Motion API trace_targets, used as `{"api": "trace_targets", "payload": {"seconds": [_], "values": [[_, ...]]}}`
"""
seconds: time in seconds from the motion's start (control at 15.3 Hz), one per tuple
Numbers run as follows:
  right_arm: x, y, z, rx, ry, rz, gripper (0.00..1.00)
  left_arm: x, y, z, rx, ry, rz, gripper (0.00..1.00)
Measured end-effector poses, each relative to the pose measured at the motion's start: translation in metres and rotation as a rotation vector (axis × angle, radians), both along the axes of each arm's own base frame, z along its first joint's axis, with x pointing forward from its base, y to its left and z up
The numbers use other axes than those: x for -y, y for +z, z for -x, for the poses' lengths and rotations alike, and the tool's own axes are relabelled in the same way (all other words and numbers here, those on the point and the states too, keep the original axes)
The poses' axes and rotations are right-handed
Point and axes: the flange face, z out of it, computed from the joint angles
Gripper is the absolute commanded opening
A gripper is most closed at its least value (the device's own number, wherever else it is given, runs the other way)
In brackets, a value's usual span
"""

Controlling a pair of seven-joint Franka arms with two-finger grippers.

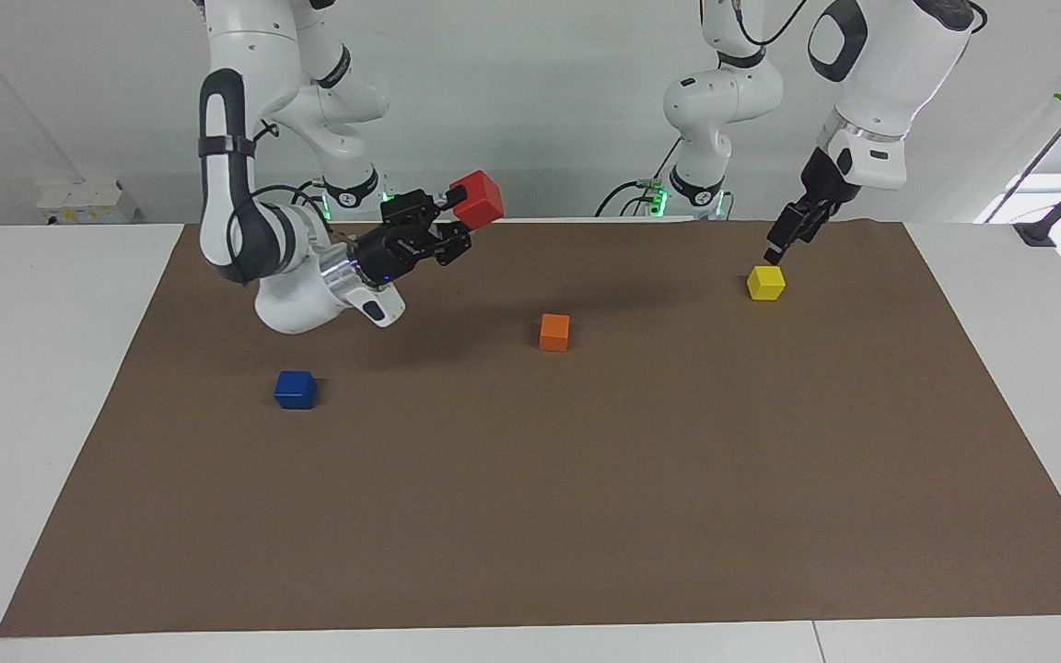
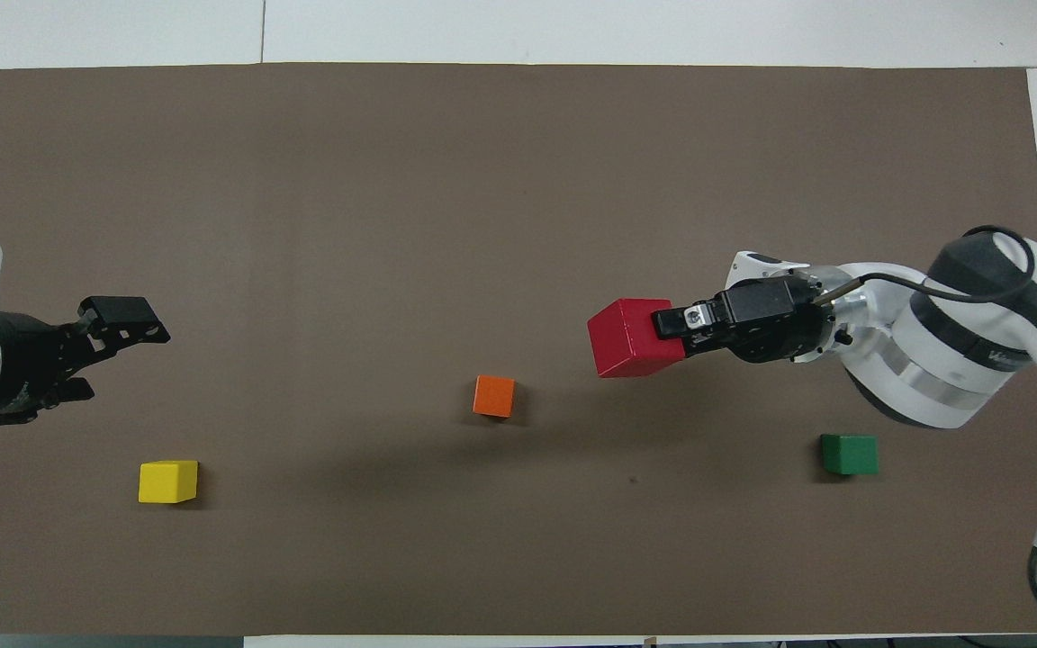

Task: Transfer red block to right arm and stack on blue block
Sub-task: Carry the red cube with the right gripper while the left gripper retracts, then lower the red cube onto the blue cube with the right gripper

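Note:
My right gripper (image 1: 455, 210) (image 2: 673, 329) is shut on the red block (image 1: 479, 198) (image 2: 628, 337) and holds it up in the air, tilted, over the mat between the orange block and the green block. The blue block (image 1: 295, 389) rests on the mat toward the right arm's end, farther from the robots than the held block; the right arm hides it in the overhead view. My left gripper (image 1: 781, 241) (image 2: 122, 358) hangs open and empty above the mat beside the yellow block (image 1: 766, 282) (image 2: 167, 481).
An orange block (image 1: 554, 331) (image 2: 493, 396) sits near the middle of the brown mat (image 1: 586, 506). A green block (image 2: 849, 454) lies near the right arm's base, hidden in the facing view. White table surrounds the mat.

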Motion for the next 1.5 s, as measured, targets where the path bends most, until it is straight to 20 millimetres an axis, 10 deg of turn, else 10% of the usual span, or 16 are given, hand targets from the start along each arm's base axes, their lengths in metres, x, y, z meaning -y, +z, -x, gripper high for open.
{"api": "trace_targets", "payload": {"seconds": [0.39, 1.05, 1.5], "values": [[0.034, 0.074, -0.008, 0.039, 0.031, 0.422, 0.00, -0.001, 0.046, -0.055, -0.094, -0.278, -0.096, 1.00], [0.086, 0.129, -0.011, 0.185, 0.117, 1.269, 0.00, -0.012, 0.016, -0.075, -0.128, -0.307, -0.070, 1.00], [0.122, 0.098, -0.023, 0.264, 0.148, 1.741, 0.00, -0.017, 0.001, -0.089, -0.167, -0.375, -0.053, 1.00]]}}
